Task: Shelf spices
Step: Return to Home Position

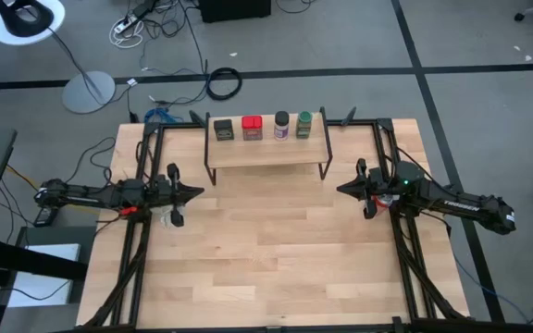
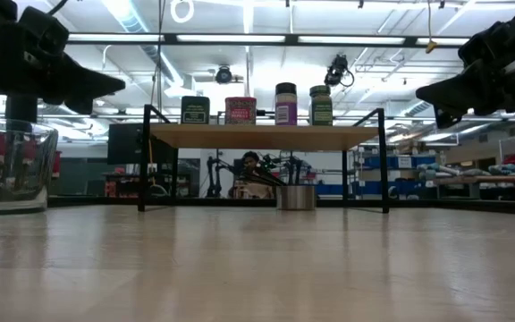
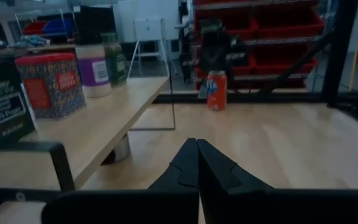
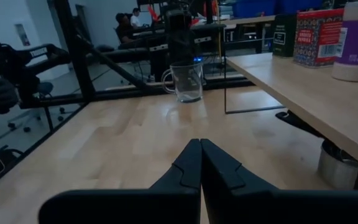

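The shelf [image 1: 266, 153] stands at the far side of the desk [image 1: 276, 250], about in the middle between the two arms. All four spice containers stand upright in one row on its light plank top. Seen from above, from the left arm's side to the right arm's side, they are the dark square tin [image 1: 224, 130], the red square tin [image 1: 252, 128], the purple-labelled jar [image 1: 281, 125] and the green jar [image 1: 303, 124]. They are close beside each other, with small gaps between them.

The left tool [image 1: 195, 192] hangs above the desk on the left side, in front of the shelf's left end, and points toward the middle. Its two fingers are pressed together and hold nothing. The right tool [image 1: 342, 190] hangs on the right side, in front of the shelf's right end, and points toward the left tool. Its fingers are also together and empty. The two tools are well apart from each other and from the shelf.

A clear glass cup [image 2: 7, 165] stands on the desk under the left arm. A red drink can [image 3: 215, 91] stands on the desk near the right arm. A small metal cup [image 2: 296, 197] sits on the desk under the shelf.
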Controlling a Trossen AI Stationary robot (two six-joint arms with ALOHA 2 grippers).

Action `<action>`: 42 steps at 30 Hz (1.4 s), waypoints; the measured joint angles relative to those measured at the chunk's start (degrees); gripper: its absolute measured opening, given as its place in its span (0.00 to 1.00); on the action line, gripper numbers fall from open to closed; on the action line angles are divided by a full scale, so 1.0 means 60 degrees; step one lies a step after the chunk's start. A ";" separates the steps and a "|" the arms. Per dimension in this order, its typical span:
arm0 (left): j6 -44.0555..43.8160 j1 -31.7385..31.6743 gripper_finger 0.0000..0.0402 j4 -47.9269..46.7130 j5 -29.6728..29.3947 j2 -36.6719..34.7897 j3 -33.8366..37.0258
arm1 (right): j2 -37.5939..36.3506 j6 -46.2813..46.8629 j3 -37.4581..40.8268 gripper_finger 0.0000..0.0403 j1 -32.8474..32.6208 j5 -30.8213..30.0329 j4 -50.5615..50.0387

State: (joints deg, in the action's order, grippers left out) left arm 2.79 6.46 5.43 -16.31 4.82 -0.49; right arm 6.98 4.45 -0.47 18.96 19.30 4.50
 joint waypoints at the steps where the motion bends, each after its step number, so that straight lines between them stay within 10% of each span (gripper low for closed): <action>1: -0.0002 0.0000 0.00 0.0074 0.0014 0.0000 0.0000 | 0.0000 0.0015 0.0000 0.00 0.0000 -0.0026 -0.0018; 42: -0.1257 -0.0002 0.01 -0.0349 0.1806 0.0627 0.0004 | 0.0000 0.0481 -0.0015 0.03 -0.0004 -0.0271 0.0013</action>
State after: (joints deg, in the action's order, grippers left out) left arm -4.75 6.45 3.34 -5.48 8.58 -0.47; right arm 6.98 7.33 -0.56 18.94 17.67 4.58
